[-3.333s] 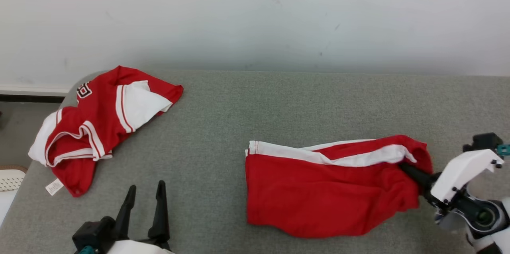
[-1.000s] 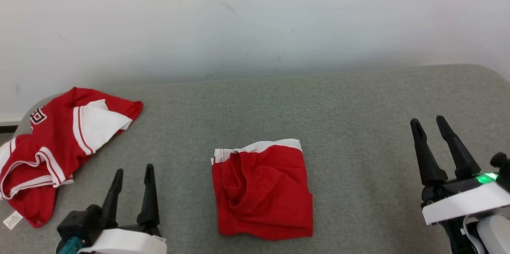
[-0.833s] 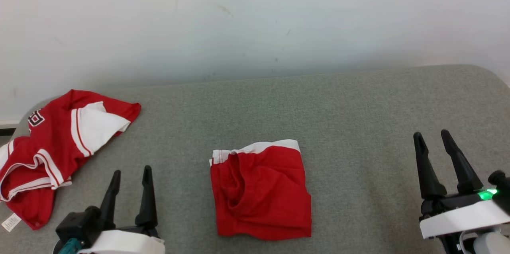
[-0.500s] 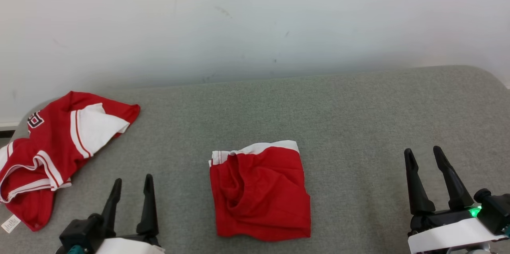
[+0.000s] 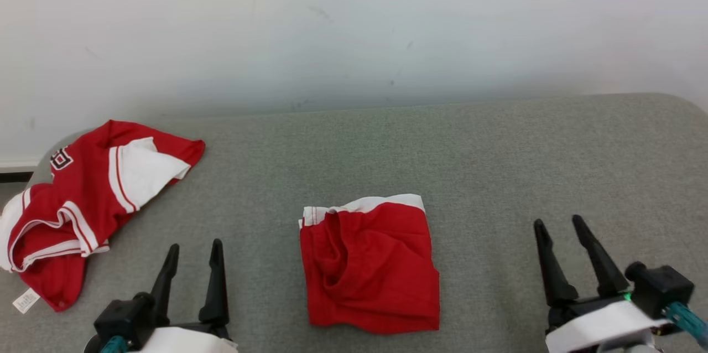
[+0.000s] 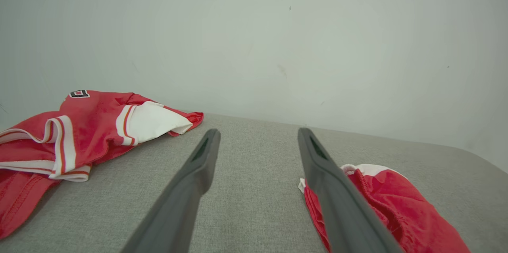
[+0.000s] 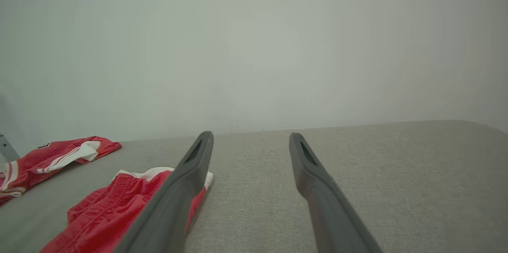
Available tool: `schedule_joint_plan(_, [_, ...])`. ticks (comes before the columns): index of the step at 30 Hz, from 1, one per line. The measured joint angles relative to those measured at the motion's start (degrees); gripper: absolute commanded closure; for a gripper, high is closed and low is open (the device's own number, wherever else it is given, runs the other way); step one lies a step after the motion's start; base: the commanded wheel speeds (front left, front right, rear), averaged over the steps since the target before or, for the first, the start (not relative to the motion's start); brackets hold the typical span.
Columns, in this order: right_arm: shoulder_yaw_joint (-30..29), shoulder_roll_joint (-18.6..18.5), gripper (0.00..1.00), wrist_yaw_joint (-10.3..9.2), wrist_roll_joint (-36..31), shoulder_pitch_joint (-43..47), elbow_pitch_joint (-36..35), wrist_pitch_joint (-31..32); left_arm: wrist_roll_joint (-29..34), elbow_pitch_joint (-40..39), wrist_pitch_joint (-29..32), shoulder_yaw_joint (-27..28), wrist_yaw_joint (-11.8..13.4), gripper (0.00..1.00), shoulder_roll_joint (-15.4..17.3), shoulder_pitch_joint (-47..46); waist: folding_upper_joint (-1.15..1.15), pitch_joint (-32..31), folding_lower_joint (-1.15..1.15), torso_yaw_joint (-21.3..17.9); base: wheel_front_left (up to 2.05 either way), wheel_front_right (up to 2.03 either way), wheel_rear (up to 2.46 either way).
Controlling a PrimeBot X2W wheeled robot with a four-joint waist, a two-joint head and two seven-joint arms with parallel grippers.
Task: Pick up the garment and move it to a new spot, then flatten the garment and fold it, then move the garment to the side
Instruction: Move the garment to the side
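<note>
Red garment (image 5: 369, 270) lies folded between left tool (image 5: 195, 244) and right tool (image 5: 556, 221).
Both spread, empty (folding looks done); next, probably: grip an edge, shift it aside.

A grey fabric-covered surface (image 5: 498, 154) bears clothing.
A folded red garment (image 5: 369, 267) with a white band lies near the front middle; a crumpled red-and-white jersey (image 5: 83, 198) sits well apart at the left end.

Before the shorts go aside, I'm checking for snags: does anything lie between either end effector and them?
Nothing visible does. Bare grey surface separates the folded red shorts from the left end effector and from the right end effector, both open. The crumpled jersey lies far left.
</note>
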Motion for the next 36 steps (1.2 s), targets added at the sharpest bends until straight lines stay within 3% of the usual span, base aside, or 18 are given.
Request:
schedule_joint_plan(11, [7.9, 0.9, 0.0, 0.0, 5.1, -11.55, 10.83, 12.28, -1.03, 0.19, 0.0, -1.91, 0.35, 0.0, 0.0, -1.35, 0.0, 1.61, 0.0, 3.15, 0.0, 0.0, 0.0])
schedule_joint_plan(27, [6.14, 5.15, 0.0, 0.0, 10.81, -22.98, 33.87, 31.76, -2.65, 1.24, 0.0, -4.09, 1.11, 0.0, 0.0, -2.95, 0.0, 4.43, 0.0, 10.57, 0.0, 0.0, 0.0])
schedule_joint_plan(33, [7.72, 5.0, 0.0, 0.0, 17.04, -24.7, 35.23, 38.65, -2.67, 1.56, 0.0, -4.2, 1.11, 0.0, 0.0, -3.02, 0.0, 4.46, 0.0, 12.3, 0.0, 0.0, 0.0])
schedule_joint_plan(34, [8.48, 5.05, 0.16, 0.0, 17.82, -24.65, 34.95, 39.18, -2.67, 1.57, 0.0, -4.26, 1.25, 0.0, 0.0, -3.02, 0.0, 4.37, 0.0, 12.43, 0.0, 0.0, 0.0])
schedule_joint_plan(35, [9.03, 5.14, 0.49, 0.0, 18.61, -24.55, 34.68, 39.3, -2.67, 1.59, 0.0, -4.3, 1.3, 0.0, 0.0, -3.01, 0.0, 4.24, 0.0, 12.51, 0.0, 0.0, 0.0])
schedule_joint_plan(36, [9.48, 5.2, 0.65, 0.0, 19.53, -24.36, 34.41, 39.24, -2.67, 1.63, 0.0, -4.36, 1.4, 0.0, 0.0, -3.0, 0.0, 4.1, 0.0, 12.56, 0.0, 0.0, 0.0])
